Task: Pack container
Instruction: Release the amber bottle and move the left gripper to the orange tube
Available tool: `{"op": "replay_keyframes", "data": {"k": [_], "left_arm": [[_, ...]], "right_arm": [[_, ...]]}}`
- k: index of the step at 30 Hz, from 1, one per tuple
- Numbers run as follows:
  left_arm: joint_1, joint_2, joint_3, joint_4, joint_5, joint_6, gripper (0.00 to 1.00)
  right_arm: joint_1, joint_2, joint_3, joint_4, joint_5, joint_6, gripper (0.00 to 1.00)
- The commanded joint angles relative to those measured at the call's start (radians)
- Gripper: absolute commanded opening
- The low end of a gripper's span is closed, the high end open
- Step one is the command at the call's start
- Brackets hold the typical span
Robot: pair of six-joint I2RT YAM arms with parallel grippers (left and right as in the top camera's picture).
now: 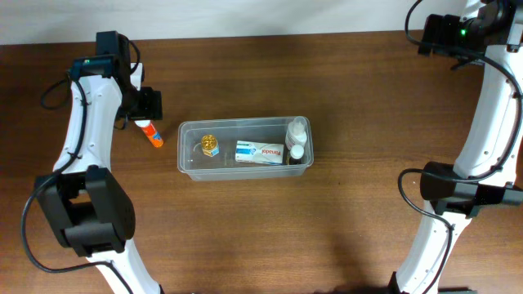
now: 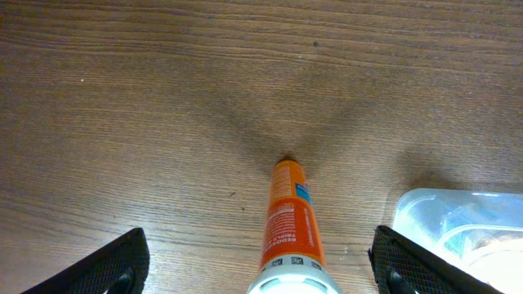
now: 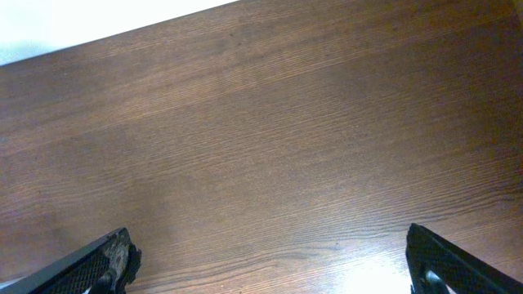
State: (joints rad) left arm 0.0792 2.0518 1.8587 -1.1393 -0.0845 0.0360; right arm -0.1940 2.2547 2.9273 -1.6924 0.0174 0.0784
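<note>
- Starting at your left: the left gripper (image 2: pixel 260 260) hangs wide open over the table (image 1: pixel 368 90) and grips nothing; both of its fingers (image 2: pixel 122 265) show low in the left wrist view, well apart from each other.
- Between those fingers an orange tube (image 2: pixel 288 216) stands upright on the wood, its white cap (image 2: pixel 292 284) at the end nearest the wrist camera; you can see a gap on each side, so neither finger touches it.
- From overhead, the tube stands upright near the left end of the container, outside it and apart from it; the tub's rounded corner also shows at the lower right of the left wrist view.
- At the middle, the container (image 1: pixel 186 167) sits upright on the table with its long side running left to right.
- Inside it, left to right, you have a small gold-topped item (image 1: pixel 210 145); a white and blue box (image 1: pixel 260 152) lying flat; and two small white-capped bottles (image 1: pixel 297 131) at the right end, just beside the box.
- At your far right, the right gripper (image 3: pixel 270 265) is spread wide with nothing between its fingers; only wood lies beneath it, well apart from the container.
</note>
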Motion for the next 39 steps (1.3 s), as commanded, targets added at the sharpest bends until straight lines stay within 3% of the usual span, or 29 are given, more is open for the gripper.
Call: {"op": "replay_keyframes", "data": {"k": [1, 7, 12, 16, 24, 28, 39], "left_arm": [[0.002, 0.028, 0.006, -0.002, 0.019, 0.022, 0.87], [0.002, 0.063, 0.006, -0.019, 0.038, 0.022, 0.85], [0.002, 0.075, 0.006, -0.023, 0.04, 0.022, 0.67], [0.002, 0.075, 0.006, -0.024, 0.04, 0.022, 0.58], [0.002, 0.075, 0.006, -0.024, 0.04, 0.022, 0.24], [0.002, 0.075, 0.006, -0.024, 0.04, 0.022, 0.18], [0.0, 0.074, 0.127, -0.117, 0.045, 0.021, 0.18]], "right_arm": [[-0.003, -0.007, 0.001, -0.006, -0.006, 0.008, 0.98], [-0.003, -0.007, 0.001, -0.006, -0.006, 0.008, 0.98], [-0.003, -0.007, 0.001, -0.006, -0.006, 0.008, 0.98], [-0.003, -0.007, 0.001, -0.006, -0.006, 0.008, 0.98], [-0.003, -0.007, 0.001, -0.006, -0.006, 0.008, 0.98], [-0.003, -0.007, 0.001, -0.006, -0.006, 0.008, 0.98], [-0.003, -0.007, 0.001, -0.006, -0.006, 0.008, 0.98]]}}
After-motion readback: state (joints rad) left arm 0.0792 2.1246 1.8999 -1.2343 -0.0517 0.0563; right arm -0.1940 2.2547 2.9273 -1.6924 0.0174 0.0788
